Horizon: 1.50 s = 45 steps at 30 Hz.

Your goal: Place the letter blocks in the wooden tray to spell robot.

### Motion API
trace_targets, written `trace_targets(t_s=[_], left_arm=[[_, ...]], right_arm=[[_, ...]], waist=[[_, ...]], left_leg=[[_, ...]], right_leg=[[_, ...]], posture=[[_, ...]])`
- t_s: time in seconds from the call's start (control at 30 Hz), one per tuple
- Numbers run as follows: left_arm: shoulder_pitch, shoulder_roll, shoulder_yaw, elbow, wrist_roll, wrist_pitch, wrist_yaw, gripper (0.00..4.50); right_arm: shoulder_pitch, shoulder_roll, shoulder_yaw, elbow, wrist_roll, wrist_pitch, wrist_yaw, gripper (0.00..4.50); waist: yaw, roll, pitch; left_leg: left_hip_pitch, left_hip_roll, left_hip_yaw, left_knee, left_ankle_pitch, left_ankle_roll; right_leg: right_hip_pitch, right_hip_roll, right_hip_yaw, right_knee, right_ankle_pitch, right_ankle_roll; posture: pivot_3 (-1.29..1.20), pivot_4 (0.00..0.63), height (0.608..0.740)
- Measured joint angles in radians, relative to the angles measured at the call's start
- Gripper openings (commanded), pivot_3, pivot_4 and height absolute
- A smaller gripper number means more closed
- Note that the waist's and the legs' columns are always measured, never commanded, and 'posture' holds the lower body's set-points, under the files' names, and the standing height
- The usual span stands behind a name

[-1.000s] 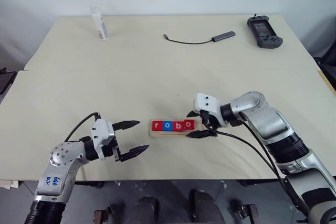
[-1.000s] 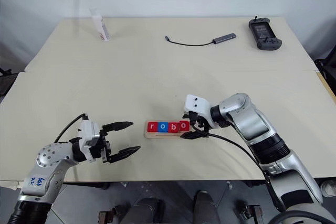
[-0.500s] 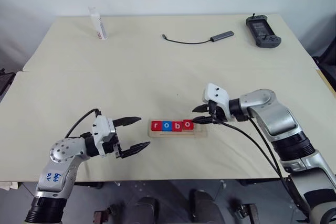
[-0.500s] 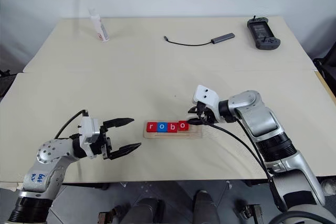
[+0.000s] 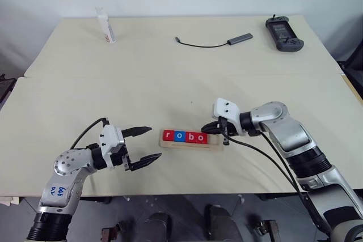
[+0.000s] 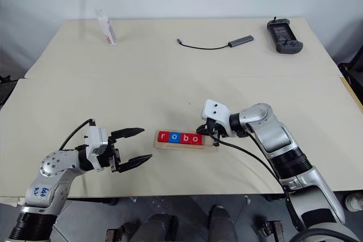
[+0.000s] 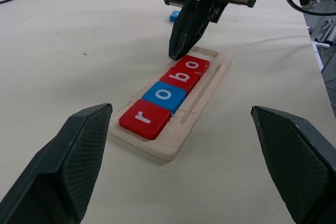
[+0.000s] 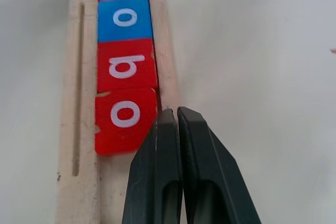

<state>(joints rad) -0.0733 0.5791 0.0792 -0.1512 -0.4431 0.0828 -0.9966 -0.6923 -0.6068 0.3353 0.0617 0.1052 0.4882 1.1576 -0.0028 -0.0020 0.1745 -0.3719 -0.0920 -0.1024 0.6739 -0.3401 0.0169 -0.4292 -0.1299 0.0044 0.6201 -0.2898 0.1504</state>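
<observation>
Where the table edge lies nearest to us, we see the left gripper hovering level over the surface, its two black fingers spread wide apart and holding nothing; it points toward the tray, from which it stands clearly apart.

Beyond it, near the middle of the table, we find the tray with four blocks seated in a row: a red r, a blue o, a red b and a red o. The last of these sits slightly askew, and the tray end past it is bare wood.

At that red o we see the right gripper, angled downward with its fingers pressed together on nothing; the tips sit at the far corner of the tile, by the tray's far rim, though we cannot tell if they touch.

Behind the right gripper a small blue block lies on the table, apart from the tray.

Farthest from us we note a white tube at far left, a cable with an adapter centrally, and a black controller at far right.
</observation>
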Motion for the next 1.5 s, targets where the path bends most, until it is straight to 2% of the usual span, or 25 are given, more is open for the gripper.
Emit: trace_targets(t_s=[0.13, 0.23, 0.37, 0.47, 0.57, 0.6, 0.77, 0.97, 1.07, 1.27, 1.4, 1.5], left_arm=[[-0.002, 0.000, 0.000, 0.001, 0.001, 0.000, 0.001, 4.50], [-0.003, -0.002, -0.001, 0.006, 0.003, -0.004, 0.000, 4.50], [-0.024, -0.006, -0.013, 0.023, 0.009, -0.011, -0.005, 4.50], [-0.054, -0.014, -0.026, 0.060, 0.013, -0.019, -0.019, 4.50], [-0.075, -0.017, -0.033, 0.101, 0.015, -0.023, -0.033, 4.50], [-0.121, -0.029, -0.055, 0.127, 0.016, -0.023, -0.045, 4.50], [-0.205, -0.031, -0.063, 0.212, 0.016, -0.026, -0.085, 4.50], [-0.272, -0.041, -0.074, 0.275, 0.017, -0.028, -0.121, 4.50], [-0.274, -0.049, -0.079, 0.287, 0.020, -0.032, -0.124, 4.50], [-0.267, -0.049, -0.078, 0.282, 0.022, -0.042, -0.129, 4.50], [-0.225, -0.048, -0.070, 0.258, 0.022, -0.044, -0.110, 4.50], [-0.203, -0.046, -0.053, 0.232, 0.022, -0.044, -0.094, 4.50]], right_arm=[[0.011, -0.019, -0.035, -0.022, 0.012, -0.016, -0.002, 0.13], [0.066, -0.068, -0.128, -0.045, 0.045, -0.039, -0.015, 0.69], [0.214, -0.125, -0.298, -0.092, 0.093, -0.087, -0.051, 2.01], [0.442, -0.120, -0.480, -0.155, 0.136, -0.162, -0.115, 2.98], [0.605, -0.100, -0.604, -0.173, 0.153, -0.229, -0.166, 4.08], [0.709, -0.060, -0.702, -0.201, 0.174, -0.298, -0.193, 4.47], [0.948, 0.050, -0.859, -0.243, 0.207, -0.397, -0.284, 4.47], [0.998, 0.106, -0.864, -0.322, 0.257, -0.398, -0.363, 4.47], [0.944, 0.099, -0.845, -0.361, 0.307, -0.309, -0.402, 4.47], [0.713, 0.019, -0.786, -0.415, 0.456, 0.076, -0.549, 4.47], [0.547, -0.006, -0.698, -0.412, 0.477, 0.313, -0.668, 4.47], [0.475, -0.005, -0.646, -0.394, 0.478, 0.410, -0.715, 4.47]], waist=[[0.001, 0.000, 0.000], [0.010, 0.000, 0.000], [0.021, 0.000, 0.000], [0.036, 0.000, 0.000], [0.028, 0.000, 0.000], [0.031, 0.000, 0.000], [0.018, 0.000, 0.000], [0.000, 0.000, 0.000], [0.001, 0.000, 0.000], [0.005, 0.000, 0.000], [0.005, 0.000, 0.000], [0.005, 0.000, 0.000]], left_leg=[[0.000, 0.000, 0.000, 0.000, 0.000, 0.000], [0.000, -0.001, -0.001, 0.000, 0.000, 0.000], [0.000, -0.001, 0.000, -0.001, -0.001, 0.001], [0.000, 0.000, -0.001, -0.001, -0.001, 0.001], [0.000, -0.001, 0.002, 0.000, -0.001, 0.002], [0.001, -0.001, 0.001, -0.001, -0.001, 0.002], [0.004, 0.000, 0.004, -0.001, -0.001, 0.001], [0.006, 0.001, 0.004, 0.000, 0.000, 0.000], [0.005, 0.001, 0.004, 0.001, 0.000, 0.000], [0.003, 0.001, 0.002, 0.002, 0.000, 0.000], [0.002, 0.001, 0.002, 0.001, 0.000, 0.000], [0.002, 0.000, 0.002, 0.001, 0.000, 0.000]], right_leg=[[0.000, 0.000, 0.000, 0.000, 0.000, 0.000], [0.001, -0.001, -0.001, 0.000, 0.000, 0.000], [0.001, 0.000, -0.001, 0.000, 0.000, 0.000], [0.001, 0.000, -0.002, 0.000, 0.000, 0.000], [0.001, 0.000, 0.000, 0.000, 0.000, 0.001], [0.002, 0.000, -0.001, 0.000, 0.000, 0.001], [0.002, 0.001, 0.002, -0.001, 0.000, 0.001], [0.003, 0.001, 0.002, 0.001, 0.000, 0.001], [0.002, 0.001, 0.002, 0.001, 0.000, 0.001], [0.002, 0.000, 0.001, 0.001, 0.000, 0.001], [0.001, 0.000, 0.001, 0.001, 0.000, 0.001], [0.001, 0.000, 0.001, 0.000, 0.000, 0.001]], posture=[[0.00, 0.150, 0.740], [0.00, 0.150, 0.740], [0.00, 0.150, 0.740], [0.00, 0.150, 0.740], [0.00, 0.150, 0.740], [0.00, 0.150, 0.740], [0.00, 0.150, 0.740], [0.00, 0.150, 0.740], [0.00, 0.150, 0.740], [0.00, 0.150, 0.740], [0.00, 0.150, 0.740], [0.00, 0.150, 0.740]])
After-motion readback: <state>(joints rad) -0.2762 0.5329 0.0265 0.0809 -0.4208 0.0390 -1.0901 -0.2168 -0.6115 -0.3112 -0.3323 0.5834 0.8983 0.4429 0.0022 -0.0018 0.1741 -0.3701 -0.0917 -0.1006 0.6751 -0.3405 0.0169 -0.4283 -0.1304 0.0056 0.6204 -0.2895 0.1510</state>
